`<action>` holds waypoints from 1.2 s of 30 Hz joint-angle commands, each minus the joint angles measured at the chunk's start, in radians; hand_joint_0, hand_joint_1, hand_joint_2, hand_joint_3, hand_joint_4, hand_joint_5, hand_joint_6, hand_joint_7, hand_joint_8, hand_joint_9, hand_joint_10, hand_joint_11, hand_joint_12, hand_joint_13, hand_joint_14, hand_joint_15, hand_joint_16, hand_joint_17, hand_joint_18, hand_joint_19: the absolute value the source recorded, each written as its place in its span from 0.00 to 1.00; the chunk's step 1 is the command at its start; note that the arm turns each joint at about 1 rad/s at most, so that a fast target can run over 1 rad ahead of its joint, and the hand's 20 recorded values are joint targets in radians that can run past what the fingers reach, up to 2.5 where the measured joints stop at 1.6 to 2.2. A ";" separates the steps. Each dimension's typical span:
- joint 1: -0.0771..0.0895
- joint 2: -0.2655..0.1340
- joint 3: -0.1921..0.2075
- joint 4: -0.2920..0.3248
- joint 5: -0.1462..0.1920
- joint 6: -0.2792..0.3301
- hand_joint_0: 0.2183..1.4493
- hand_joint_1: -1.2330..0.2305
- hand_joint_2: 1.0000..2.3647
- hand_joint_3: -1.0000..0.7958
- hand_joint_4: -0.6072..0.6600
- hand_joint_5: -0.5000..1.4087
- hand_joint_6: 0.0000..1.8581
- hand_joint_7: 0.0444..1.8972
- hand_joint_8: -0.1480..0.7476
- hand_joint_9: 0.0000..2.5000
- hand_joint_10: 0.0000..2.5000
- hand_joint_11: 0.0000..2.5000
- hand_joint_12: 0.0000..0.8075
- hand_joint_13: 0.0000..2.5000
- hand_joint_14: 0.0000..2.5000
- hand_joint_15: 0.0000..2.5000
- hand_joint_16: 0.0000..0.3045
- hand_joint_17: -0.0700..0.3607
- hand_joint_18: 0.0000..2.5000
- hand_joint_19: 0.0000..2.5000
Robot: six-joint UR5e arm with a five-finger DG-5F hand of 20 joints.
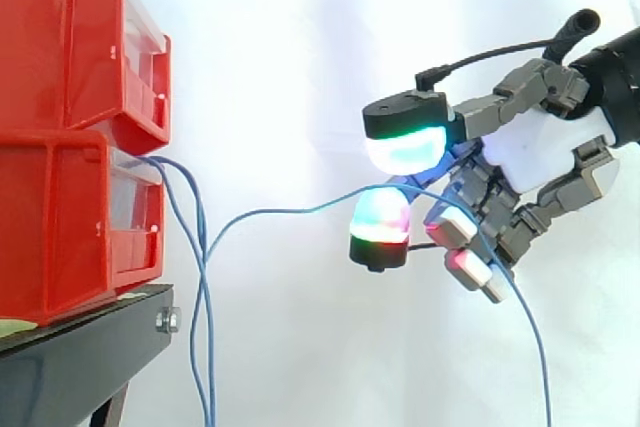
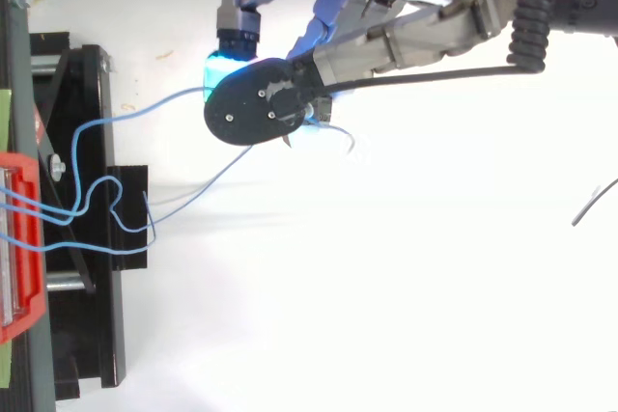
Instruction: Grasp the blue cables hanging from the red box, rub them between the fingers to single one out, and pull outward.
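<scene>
Cabling: a few thin blue cables (image 1: 205, 277) come out of the open front of the lower red bin (image 1: 60, 227), the bottom one of two stacked bins sitting at the front edge of the black stand (image 1: 70, 367); smooth, glossy, all one colour. From the top view they loop and cross over the stand's edge (image 2: 97, 200). Most droop straight down past that edge, long axis near vertical. One single cable (image 1: 290, 210) leaves the bunch and runs away from the bins toward the hand (image 1: 540, 147), long axis close to level, rising a little to the right; beyond the hand its free end hangs steeply down. Hand is out in the air, well apart from the bins, in front of the white curtain; fingers curled, glowing fingertips (image 1: 405, 147) closed together on that single cable, cyan-white pad above, green-and-red pad below, cable passing between them.
</scene>
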 commanded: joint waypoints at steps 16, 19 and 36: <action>0.002 0.000 -0.007 0.000 -0.005 0.023 0.33 0.34 0.01 0.45 0.54 0.18 0.51 0.42 0.51 0.46 0.01 0.37 0.49 0.40 0.01 0.28 0.18 0.45 0.34 0.29; 0.003 0.000 -0.001 -0.001 -0.005 0.023 0.34 0.31 0.01 0.49 0.50 0.18 0.51 0.45 0.53 0.47 0.01 0.38 0.49 0.40 0.01 0.28 0.18 0.45 0.34 0.29; 0.008 -0.001 -0.016 0.002 -0.047 0.058 0.35 0.27 0.01 0.57 0.45 0.20 0.51 0.57 0.52 0.47 0.01 0.36 0.51 0.39 0.01 0.26 0.18 0.45 0.34 0.26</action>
